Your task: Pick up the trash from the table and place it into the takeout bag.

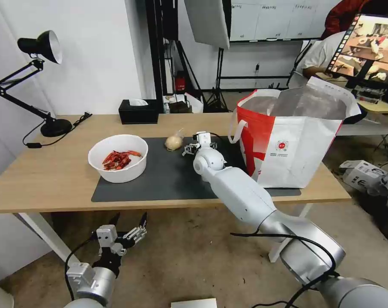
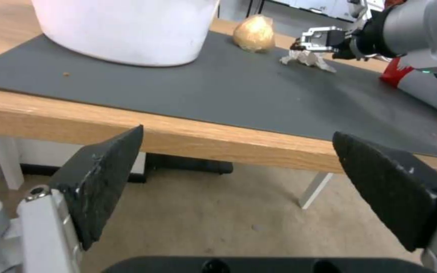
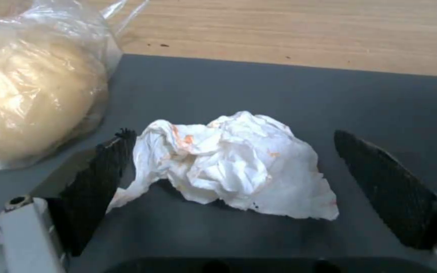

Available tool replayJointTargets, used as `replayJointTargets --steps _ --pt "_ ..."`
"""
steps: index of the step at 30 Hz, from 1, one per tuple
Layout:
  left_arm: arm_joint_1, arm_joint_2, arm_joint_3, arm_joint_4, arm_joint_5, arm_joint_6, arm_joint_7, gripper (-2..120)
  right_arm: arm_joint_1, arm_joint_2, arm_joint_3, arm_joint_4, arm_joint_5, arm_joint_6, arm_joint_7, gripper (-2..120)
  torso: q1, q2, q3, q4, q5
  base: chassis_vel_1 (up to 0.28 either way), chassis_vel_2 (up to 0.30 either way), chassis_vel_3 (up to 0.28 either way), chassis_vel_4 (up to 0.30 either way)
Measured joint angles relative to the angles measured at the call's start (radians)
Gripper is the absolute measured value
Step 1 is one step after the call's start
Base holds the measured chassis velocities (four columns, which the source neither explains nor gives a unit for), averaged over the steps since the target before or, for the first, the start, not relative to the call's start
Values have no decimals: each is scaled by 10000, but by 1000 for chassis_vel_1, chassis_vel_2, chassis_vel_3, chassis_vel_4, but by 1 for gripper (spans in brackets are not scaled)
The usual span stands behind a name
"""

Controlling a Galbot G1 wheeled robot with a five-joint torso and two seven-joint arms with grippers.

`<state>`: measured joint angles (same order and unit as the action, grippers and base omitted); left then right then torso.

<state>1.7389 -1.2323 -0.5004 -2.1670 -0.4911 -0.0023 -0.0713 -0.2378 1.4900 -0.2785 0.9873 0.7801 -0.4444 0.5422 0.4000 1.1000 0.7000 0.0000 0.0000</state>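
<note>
A crumpled white tissue (image 3: 233, 163) with orange stains lies on the dark mat (image 3: 330, 98). My right gripper (image 3: 232, 133) is open and low over the mat, one finger on each side of the tissue. A knotted beige bag (image 3: 31, 94) sits just beside it. On the table (image 1: 52, 179), the white bowl of red shells (image 1: 117, 158) stands at the mat's left part. The red-and-white takeout bag (image 1: 296, 141) stands open at the right, next to my right arm. My left gripper (image 1: 130, 216) hangs open in front of the table's front edge, holding nothing.
A black desk lamp (image 1: 44, 85) stands at the table's back left with its cord trailing. A black tissue box (image 1: 138, 112) sits at the back edge. White table legs (image 2: 315, 189) show under the top. Boxes (image 1: 361, 173) lie on the floor at the right.
</note>
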Motion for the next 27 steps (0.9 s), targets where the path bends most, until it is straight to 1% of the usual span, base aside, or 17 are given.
replayJointTargets --steps 5,7,8,9,10,12,13,15,16,17,18,19,20,23,24,27 --pt "-1 -25 23 0 26 -11 3 100 27 33 71 -69 103 15 -11 100 0 0 0 -1 0 0 0 0 0" --pt "14 -35 23 -20 42 -15 3 100 27 58 109 -95 202 16 3 92 0 0 0 0 0 0 0 0 0" --pt "20 -38 22 -28 45 -16 2 100 27 65 121 -100 217 16 12 91 -1 0 0 0 0 0 0 0 0" --pt "28 -41 18 -40 48 -19 3 100 21 70 138 -104 229 16 25 86 0 0 0 0 0 0 0 0 0" --pt "28 -41 18 -40 48 -19 3 100 21 70 138 -104 229 16 25 86 0 0 0 0 0 0 0 0 0" --pt "56 -45 0 -66 56 -23 3 100 -26 82 170 -118 269 16 59 75 0 0 0 -1 0 0 0 0 0" --pt "56 -45 0 -66 56 -23 3 100 -26 82 170 -118 269 16 59 75 0 0 0 -1 0 0 0 0 0" --pt "86 -48 -13 -88 57 -31 3 100 -82 92 189 -93 412 14 116 63 0 0 0 -1 0 0 0 0 0" --pt "86 -48 -13 -88 57 -31 3 100 -82 92 189 -93 412 14 116 63 0 0 0 -1 0 0 0 0 0" --pt "94 -52 -15 -96 57 -33 3 100 -102 97 191 -81 446 12 139 60 0 0 0 0 0 0 0 0 0" --pt "106 -59 -17 -107 57 -39 2 100 -141 109 194 -52 488 6 180 53 0 0 -1 0 0 0 0 0 0" --pt "116 -66 -18 -109 57 -45 3 100 -181 124 204 -15 509 5 215 48 0 0 0 0 0 0 0 0 0" --pt "116 -66 -18 -109 57 -45 3 100 -181 124 204 -15 509 5 215 48 0 0 0 0 0 0 0 0 0" --pt "119 -67 -21 -110 58 -64 -2 100 -260 139 215 88 530 29 250 34 -1 0 -1 -1 0 0 0 0 0" --pt "119 -67 -21 -110 58 -64 -2 100 -260 139 215 88 530 29 250 34 -1 0 -1 -1 0 0 0 0 0" --pt "115 -55 -24 -113 57 -72 -7 100 -426 34 206 476 569 364 250 18 0 0 0 2 0 0 0 0 0"
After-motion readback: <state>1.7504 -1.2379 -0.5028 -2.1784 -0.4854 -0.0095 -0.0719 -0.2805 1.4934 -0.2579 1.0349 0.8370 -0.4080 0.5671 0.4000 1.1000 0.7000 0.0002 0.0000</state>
